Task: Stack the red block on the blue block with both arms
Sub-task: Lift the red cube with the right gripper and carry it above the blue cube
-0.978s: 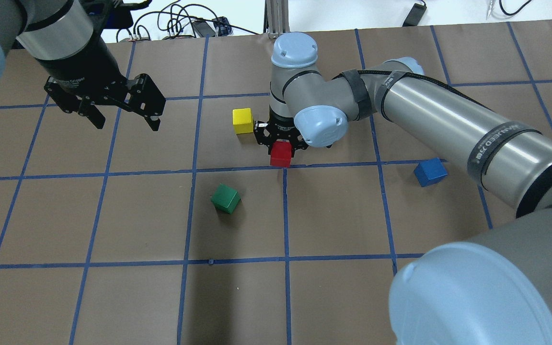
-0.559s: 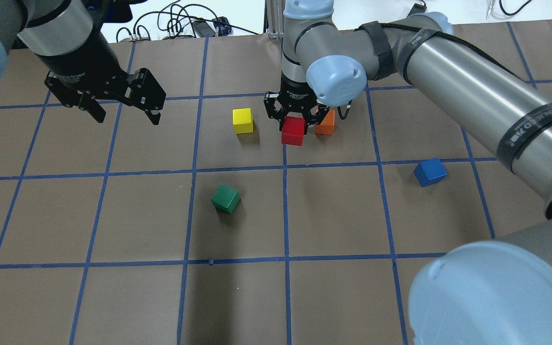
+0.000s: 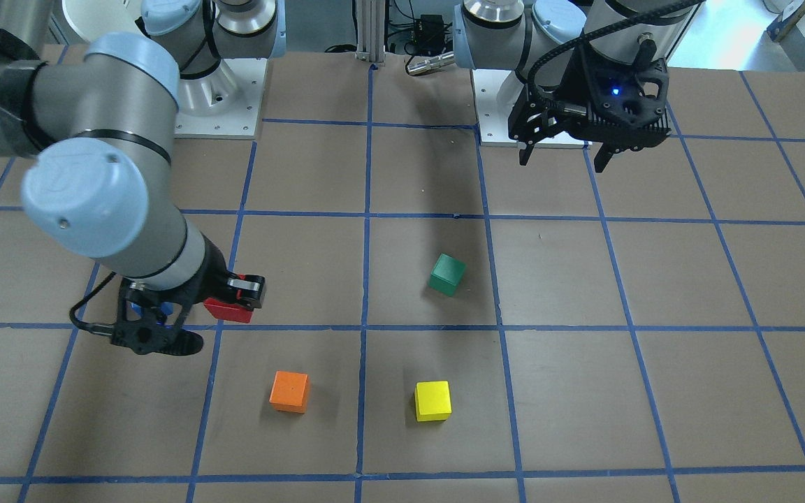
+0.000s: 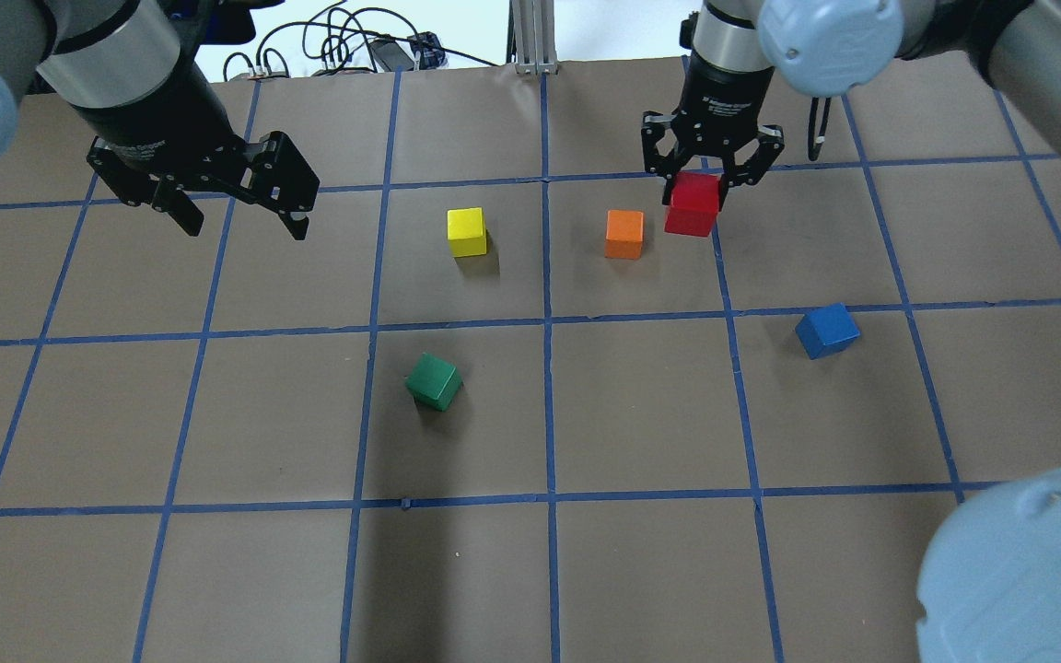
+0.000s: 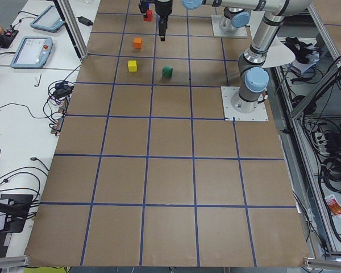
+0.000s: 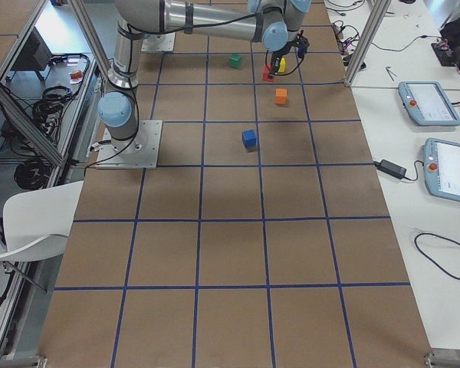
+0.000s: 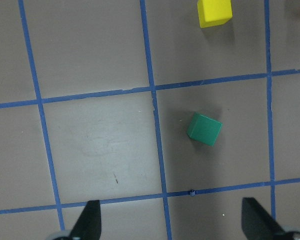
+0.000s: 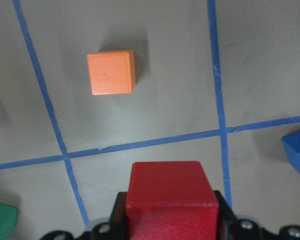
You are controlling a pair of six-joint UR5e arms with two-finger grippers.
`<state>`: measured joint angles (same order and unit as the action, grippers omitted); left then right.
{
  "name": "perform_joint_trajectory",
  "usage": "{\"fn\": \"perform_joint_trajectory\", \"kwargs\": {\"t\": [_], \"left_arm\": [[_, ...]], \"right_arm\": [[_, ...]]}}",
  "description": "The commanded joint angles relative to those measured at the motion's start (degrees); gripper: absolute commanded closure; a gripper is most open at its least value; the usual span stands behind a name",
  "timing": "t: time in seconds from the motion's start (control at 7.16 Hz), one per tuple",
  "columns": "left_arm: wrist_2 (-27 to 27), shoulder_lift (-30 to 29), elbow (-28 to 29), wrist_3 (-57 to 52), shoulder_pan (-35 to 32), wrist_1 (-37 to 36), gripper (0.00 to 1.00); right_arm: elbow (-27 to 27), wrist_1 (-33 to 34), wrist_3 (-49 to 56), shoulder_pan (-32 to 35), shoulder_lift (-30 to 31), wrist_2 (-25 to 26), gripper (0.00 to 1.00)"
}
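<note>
My right gripper is shut on the red block and holds it above the table, just right of the orange cube. The red block fills the lower middle of the right wrist view and also shows in the front view. The blue block lies on the table, nearer the robot and to the right of the held block. It shows only at the right edge of the right wrist view. My left gripper is open and empty, high over the far left of the table.
An orange cube and a yellow cube sit in the far middle squares. A green cube lies turned at an angle nearer the robot, and it shows under the left wrist. Cables lie past the table's far edge.
My right gripper has lifted the red block and carried it to the right, from beside the yellow cube to past the orange cube. The left gripper has barely moved.
</note>
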<state>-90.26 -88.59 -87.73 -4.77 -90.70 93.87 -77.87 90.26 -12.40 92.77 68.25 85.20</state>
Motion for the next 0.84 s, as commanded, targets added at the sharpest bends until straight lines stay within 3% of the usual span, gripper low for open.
{"fn": "perform_joint_trajectory", "kwargs": {"t": [0.0,0.28,0.7], "left_arm": [[0.0,0.0,0.0,-0.1,0.0,0.0,0.0],[0.0,0.0,-0.2,0.1,0.0,0.0,0.0],[0.0,0.0,0.0,0.0,0.0,0.0,0.0]], "right_arm": [[-4.9,-1.8,7.3,-4.5,5.6,0.5,1.0],[-11.1,0.6,18.9,-8.1,7.6,7.0,1.0],[-16.2,5.7,29.3,-14.1,8.4,7.0,1.0]]}}
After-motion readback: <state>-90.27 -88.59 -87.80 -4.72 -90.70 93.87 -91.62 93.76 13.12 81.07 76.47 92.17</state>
